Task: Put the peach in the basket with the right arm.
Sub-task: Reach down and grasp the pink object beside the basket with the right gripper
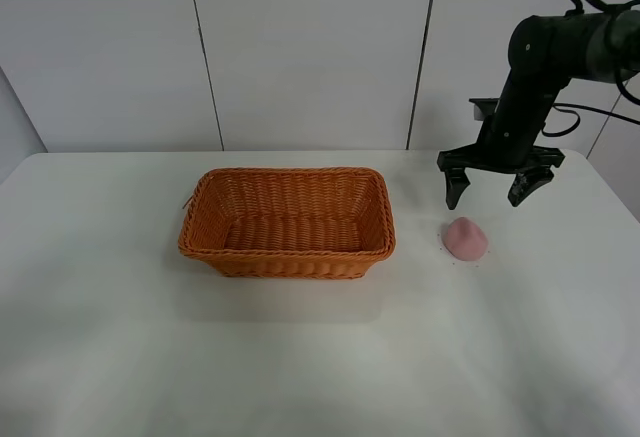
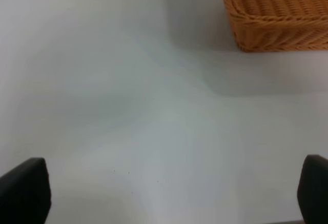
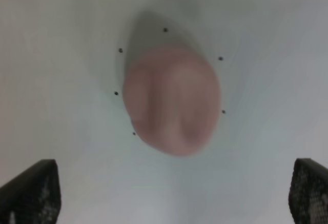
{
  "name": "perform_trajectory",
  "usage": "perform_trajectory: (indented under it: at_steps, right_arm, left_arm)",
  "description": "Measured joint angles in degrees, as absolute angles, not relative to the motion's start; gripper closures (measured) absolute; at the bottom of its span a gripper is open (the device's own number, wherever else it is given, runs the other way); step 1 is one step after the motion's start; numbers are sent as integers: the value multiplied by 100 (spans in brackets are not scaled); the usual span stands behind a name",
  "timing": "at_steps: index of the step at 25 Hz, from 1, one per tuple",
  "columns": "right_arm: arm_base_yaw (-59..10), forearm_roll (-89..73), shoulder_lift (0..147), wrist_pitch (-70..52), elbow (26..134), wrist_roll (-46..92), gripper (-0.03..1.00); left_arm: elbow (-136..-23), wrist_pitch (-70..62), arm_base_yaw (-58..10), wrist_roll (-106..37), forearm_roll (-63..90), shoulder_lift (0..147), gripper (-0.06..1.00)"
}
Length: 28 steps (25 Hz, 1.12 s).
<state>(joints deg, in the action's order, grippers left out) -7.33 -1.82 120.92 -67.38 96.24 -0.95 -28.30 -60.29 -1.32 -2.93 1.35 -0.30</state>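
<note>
The pale-pink peach (image 1: 466,238) rests on the white table, just right of the orange-brown wicker basket (image 1: 288,221). My right gripper (image 1: 490,187) hangs open a little above and behind the peach, fingers spread wide and pointing down. In the right wrist view the peach (image 3: 171,98) fills the middle, with the two black fingertips (image 3: 31,193) at the frame's lower corners on either side. My left gripper (image 2: 169,193) is open over bare table, and a corner of the basket (image 2: 277,14) shows in its view. The left arm is out of the high view.
The basket is empty and stands mid-table. Small dark dots (image 3: 165,29) ring the peach on the tabletop. A white panelled wall (image 1: 310,47) runs behind the table. The right arm's black cables (image 1: 600,112) hang near the table's right rear corner.
</note>
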Motion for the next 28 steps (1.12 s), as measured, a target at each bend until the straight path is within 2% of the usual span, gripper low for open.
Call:
perform_trajectory:
  at_steps: [8,23,25,27,28]
  right_arm:
    - [-754,0,12500,-6288,9624,-302,28]
    - [-754,0,13243,-6250,9630,-314,29]
    - [-754,0,13243,-6244,9630,-314,36]
    - [-754,0,13243,-6244,9634,-314,50]
    - [-754,0,13243,-6244,9634,-314,63]
  left_arm:
    - [-2830,-6029,-132,-293,135,-30,-4]
    - [-2830,-6029,-132,-293,135,-30,-4]
    - [-2830,-6029,-132,-293,135,-30,-4]
    - [-2830,-6029,-132,-293,135,-30,-4]
    - [-2830,-6029,-132,-293,135,-30,-4]
